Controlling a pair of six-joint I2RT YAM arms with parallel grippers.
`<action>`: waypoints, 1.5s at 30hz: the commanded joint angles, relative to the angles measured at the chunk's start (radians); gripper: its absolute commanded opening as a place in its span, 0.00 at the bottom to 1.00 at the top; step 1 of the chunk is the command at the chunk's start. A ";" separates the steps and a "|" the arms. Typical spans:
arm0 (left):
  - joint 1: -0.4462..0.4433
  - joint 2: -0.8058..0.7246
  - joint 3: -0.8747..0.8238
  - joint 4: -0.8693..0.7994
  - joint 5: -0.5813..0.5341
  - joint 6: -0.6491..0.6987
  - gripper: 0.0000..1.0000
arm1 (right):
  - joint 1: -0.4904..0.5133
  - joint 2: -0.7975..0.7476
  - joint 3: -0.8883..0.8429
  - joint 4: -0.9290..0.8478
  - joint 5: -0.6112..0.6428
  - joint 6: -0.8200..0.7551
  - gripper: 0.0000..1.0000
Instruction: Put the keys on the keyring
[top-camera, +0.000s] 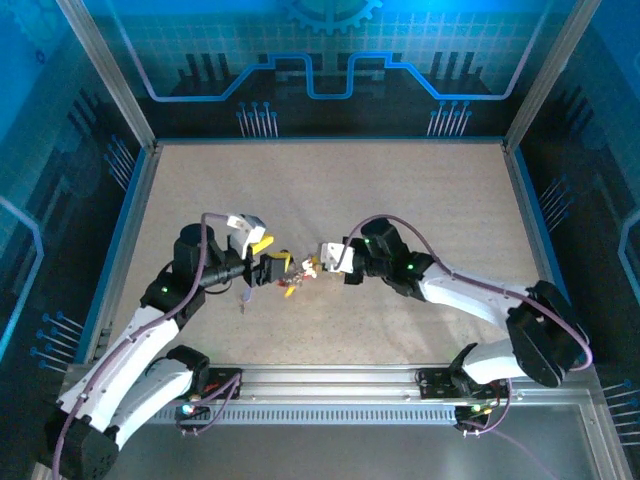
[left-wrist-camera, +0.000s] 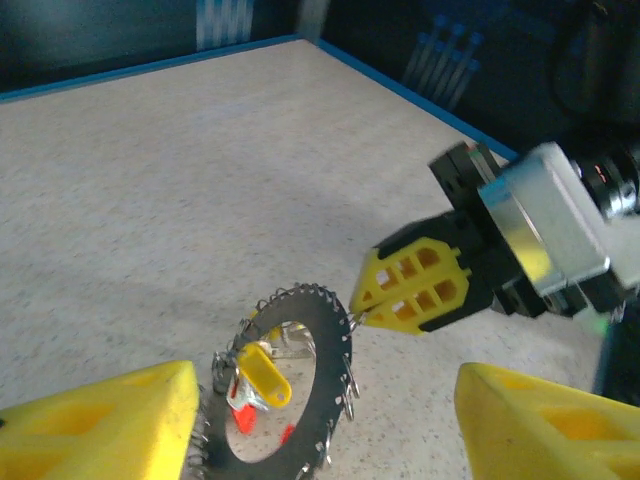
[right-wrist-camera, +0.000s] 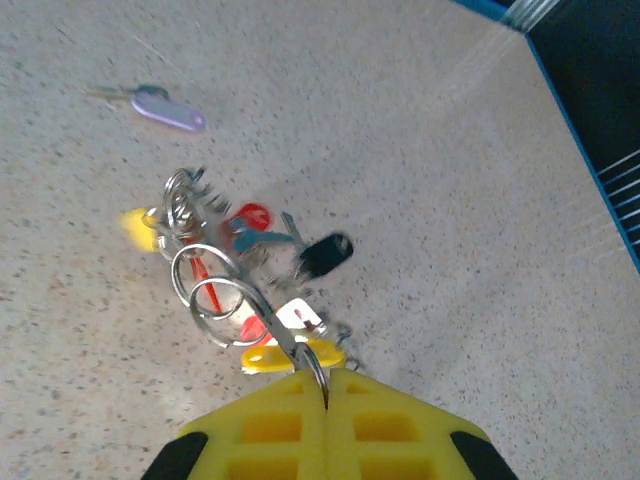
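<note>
The right fingers (right-wrist-camera: 290, 425) are closed tight on a small wire ring on the rim of the keyring (left-wrist-camera: 322, 372). The left fingers (left-wrist-camera: 110, 425) stand open on both sides of the keyring and hold nothing. One pale key (right-wrist-camera: 168, 110) lies on the tabletop (left-wrist-camera: 150, 180), apart from the keyring. We judge the keyring to be light, stiff and slippery, so its flat rim is the best place to hold it.

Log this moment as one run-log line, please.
right end effector: shut on small wire ring on flat grey metal keyring rim | left end effector: open near keyring | pale purple plastic-headed key: loose on table
</note>
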 joint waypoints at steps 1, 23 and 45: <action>-0.037 -0.018 0.024 -0.054 0.090 0.160 0.67 | -0.011 -0.088 -0.011 0.062 -0.083 0.041 0.00; -0.133 0.113 -0.007 0.043 0.033 0.169 0.70 | -0.022 -0.195 0.073 -0.224 -0.019 0.271 0.00; -0.363 0.397 -0.043 0.283 -0.271 0.256 0.60 | -0.025 -0.119 0.099 -0.264 -0.011 0.389 0.00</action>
